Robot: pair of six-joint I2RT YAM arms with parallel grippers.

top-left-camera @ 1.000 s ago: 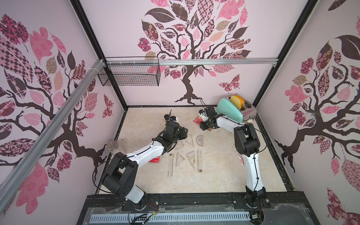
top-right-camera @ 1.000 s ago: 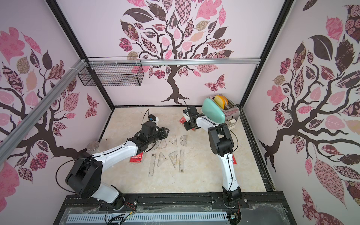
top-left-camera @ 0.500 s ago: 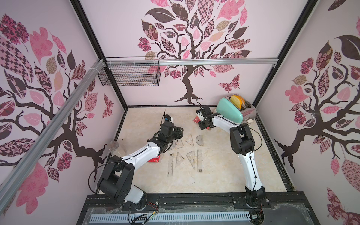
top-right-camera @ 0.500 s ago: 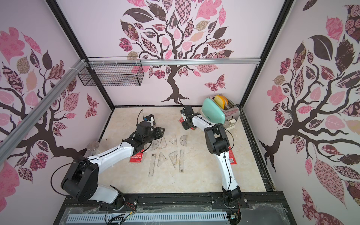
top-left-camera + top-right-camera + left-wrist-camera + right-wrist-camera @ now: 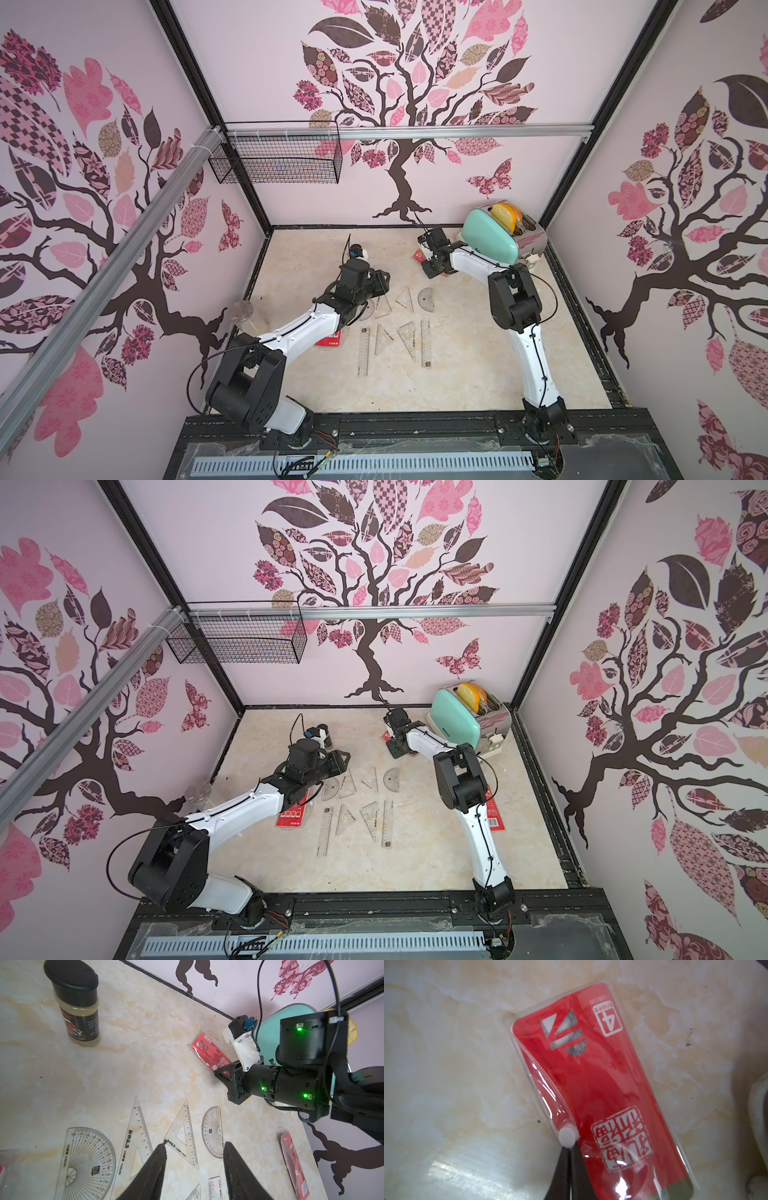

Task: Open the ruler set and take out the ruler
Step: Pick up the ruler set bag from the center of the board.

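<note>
Opening step: the right tool is pinched shut on the ruler set's flap edge. The white snap sits just beyond its tips, and the pouch lies flat on the bench ahead. The next move likely calls for peeling the flap up. The left tool hangs half open and empty.

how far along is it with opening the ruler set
Not open yet; other clear plastic rulers and set squares lie loose on the marble tabletop. In hand: the right gripper is shut on the red plastic ruler pouch beside its white snap; the left gripper hovers open. Left: pouch looks closed, nothing pulled out.
</note>
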